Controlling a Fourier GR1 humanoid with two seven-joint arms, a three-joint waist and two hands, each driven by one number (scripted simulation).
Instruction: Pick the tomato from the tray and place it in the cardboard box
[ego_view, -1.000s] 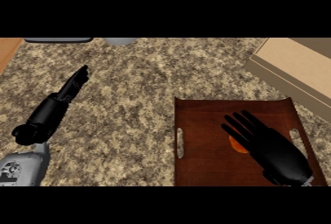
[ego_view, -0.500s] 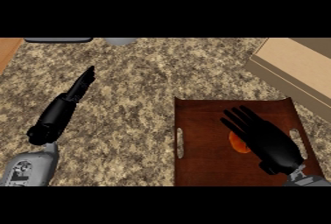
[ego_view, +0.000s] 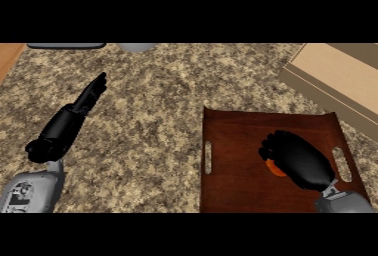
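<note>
The left hand (ego_view: 77, 112) lies over the counter (ego_view: 162, 95) at the left, fingers straight. One tray (ego_view: 236, 150) holds one tomato (ego_view: 276, 169), mostly hidden under the right hand (ego_view: 295, 157), whose fingers curl round it. One box (ego_view: 336, 80) stands at the upper right.

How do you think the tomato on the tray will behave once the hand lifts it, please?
The tomato looks round, so it would probably roll on the flat tray if nudged. Its smooth skin may slip. The right hand curls over it, hiding most of it, which suggests it is small and likely light.
</note>
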